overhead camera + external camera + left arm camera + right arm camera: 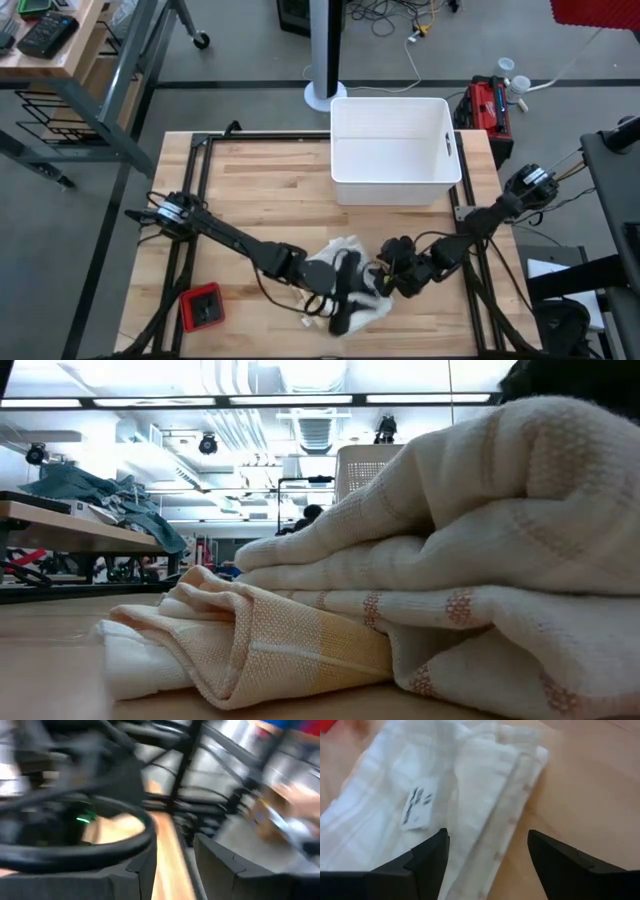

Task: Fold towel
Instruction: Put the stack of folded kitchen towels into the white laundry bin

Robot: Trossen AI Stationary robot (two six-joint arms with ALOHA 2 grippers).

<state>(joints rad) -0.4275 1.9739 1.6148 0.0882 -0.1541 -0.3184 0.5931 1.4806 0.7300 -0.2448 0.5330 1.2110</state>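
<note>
Down at the lower middle of the high view, the towel (352, 285) lies bunched on the table (260, 190), close to the near edge. From table height its rounded folds are stacked, with a yellowish folded end (250, 645) sticking out at the lower left. The left gripper (345, 290) lies over the cloth; its fingers (220, 870) stand a little apart, and I cannot tell whether they pinch anything. The right gripper (392, 277) is at the towel's right edge, jaws spread wide with nothing between them; its own camera looks down on a folded hem and a small label (417, 807). A white bin (395, 150) fills the upper middle. A small red box (204, 306) sits near the lower left corner. Bare wood lies open left of the bin and right of the towel.
</note>
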